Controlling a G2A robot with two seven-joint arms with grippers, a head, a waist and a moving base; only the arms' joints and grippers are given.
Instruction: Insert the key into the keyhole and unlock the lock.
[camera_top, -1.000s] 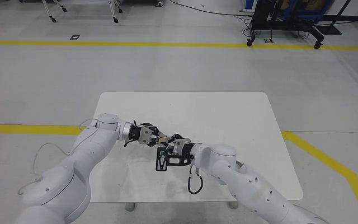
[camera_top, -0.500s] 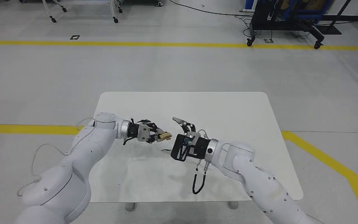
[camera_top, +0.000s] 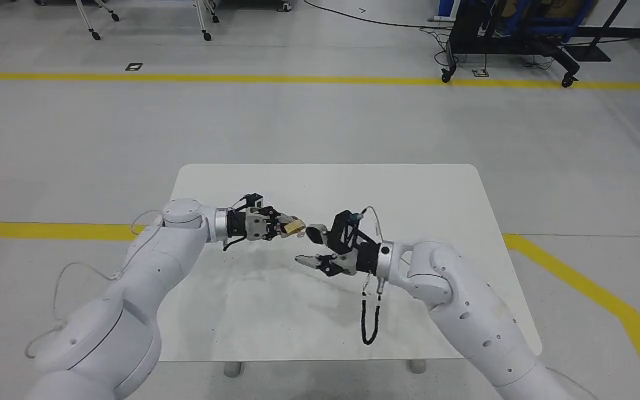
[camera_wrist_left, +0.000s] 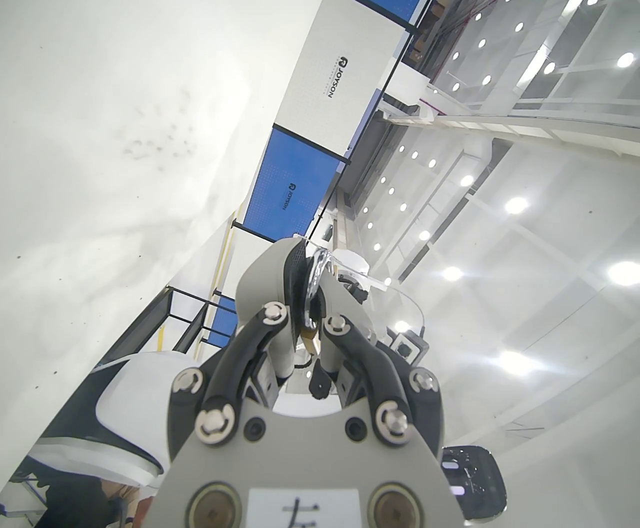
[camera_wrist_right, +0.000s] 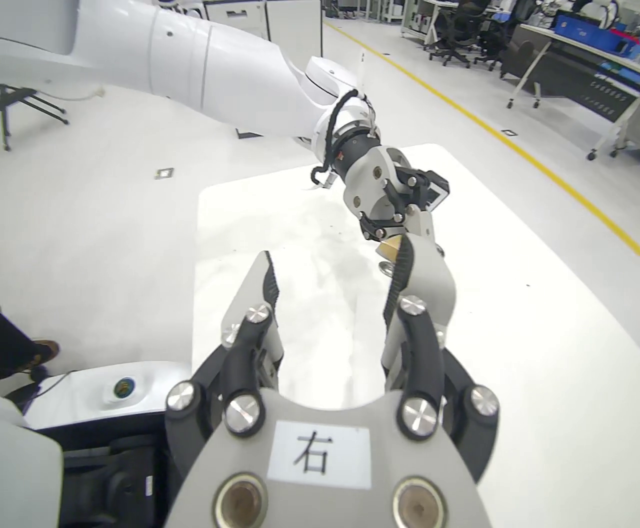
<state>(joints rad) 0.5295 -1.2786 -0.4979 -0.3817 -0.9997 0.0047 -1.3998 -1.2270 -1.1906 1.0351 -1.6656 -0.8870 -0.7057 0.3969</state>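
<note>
While the left gripper (camera_top: 287, 226) hangs above the white table (camera_top: 430, 195) with its fingers clamped on a small brass lock (camera_wrist_right: 391, 248), the right gripper (camera_wrist_right: 336, 255) sits just beside it, its fingers spread wide and pointed toward the lock.

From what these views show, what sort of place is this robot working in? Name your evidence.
Probably a robotics lab in an industrial hall: yellow floor lines, workbenches with office chairs, and rows of ceiling lights high overhead.

Lock (camera_top: 292, 228) mostly hidden between left jaws
</note>
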